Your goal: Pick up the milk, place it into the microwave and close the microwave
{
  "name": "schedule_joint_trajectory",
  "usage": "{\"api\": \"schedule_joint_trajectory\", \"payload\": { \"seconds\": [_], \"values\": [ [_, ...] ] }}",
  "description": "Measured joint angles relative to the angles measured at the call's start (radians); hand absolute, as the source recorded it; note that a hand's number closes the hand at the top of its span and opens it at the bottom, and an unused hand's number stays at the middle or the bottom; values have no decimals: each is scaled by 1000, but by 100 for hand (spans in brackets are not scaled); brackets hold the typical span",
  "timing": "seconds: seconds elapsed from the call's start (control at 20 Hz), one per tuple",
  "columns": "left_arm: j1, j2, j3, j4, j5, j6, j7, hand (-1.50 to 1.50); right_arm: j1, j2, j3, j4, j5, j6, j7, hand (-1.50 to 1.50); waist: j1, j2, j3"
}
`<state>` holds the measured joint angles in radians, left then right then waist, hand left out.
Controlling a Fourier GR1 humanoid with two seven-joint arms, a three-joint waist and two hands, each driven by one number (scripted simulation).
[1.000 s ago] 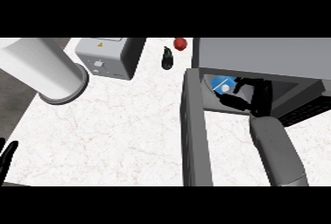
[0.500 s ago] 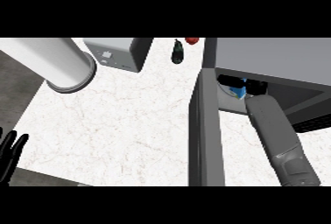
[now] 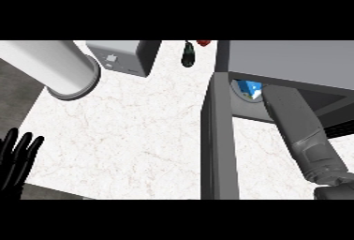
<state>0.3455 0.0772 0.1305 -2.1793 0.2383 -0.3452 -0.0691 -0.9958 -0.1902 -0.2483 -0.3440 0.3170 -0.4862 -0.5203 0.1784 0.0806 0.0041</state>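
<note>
Milk (image 3: pixel 250 89): inside the microwave (image 3: pixel 290 61), far right.
Right hand: hidden in the cavity beyond its forearm (image 3: pixel 297 126); I cannot tell its grip.
Left hand (image 3: pixel 17 157): fingers straight and apart, resting near left (idle).
Remaining: likely let go, pull out, and close the open door (image 3: pixel 218 140).

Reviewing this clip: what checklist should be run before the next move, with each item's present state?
1. The milk is inside the microwave: ok, its blue-and-white carton shows in the opening.
2. The right hand is off the milk: cannot tell, it is hidden beyond the right forearm.
3. The right forearm is out of the opening: not ok, it reaches inside.
4. The door is open for withdrawal: ok, it stands open, edge-on.
5. The left hand is away from the door: ok, open, resting at the lower left edge.
</note>
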Motion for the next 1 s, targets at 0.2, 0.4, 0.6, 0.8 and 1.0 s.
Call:
{"api": "schedule_joint_trajectory", "payload": {
  "seconds": [0.2, 0.4, 0.6, 0.8, 1.0],
  "values": [
    [-7, -14, -23, 5, -27, 10, 0, -150, -35, -6, -11, 62, 4, 20, 7, -150, -10, -1, 1],
    [-10, -26, -45, -3, -54, 23, 7, -150, -50, -5, -28, 103, 0, 19, -10, -150, -19, -4, 2],
    [-3, -39, -71, -8, -76, 27, 10, -150, -64, -13, -48, 132, -11, 29, -23, -150, -25, -9, 3],
    [-11, -57, -99, -5, -106, 39, 7, -150, -75, -14, -72, 153, -33, 75, -43, -150, -34, -12, 4],
    [-18, -68, -116, 4, -128, 55, 3, -150, -73, -23, -91, 170, -51, 136, -76, -150, -49, -19, 3]
  ]
}}
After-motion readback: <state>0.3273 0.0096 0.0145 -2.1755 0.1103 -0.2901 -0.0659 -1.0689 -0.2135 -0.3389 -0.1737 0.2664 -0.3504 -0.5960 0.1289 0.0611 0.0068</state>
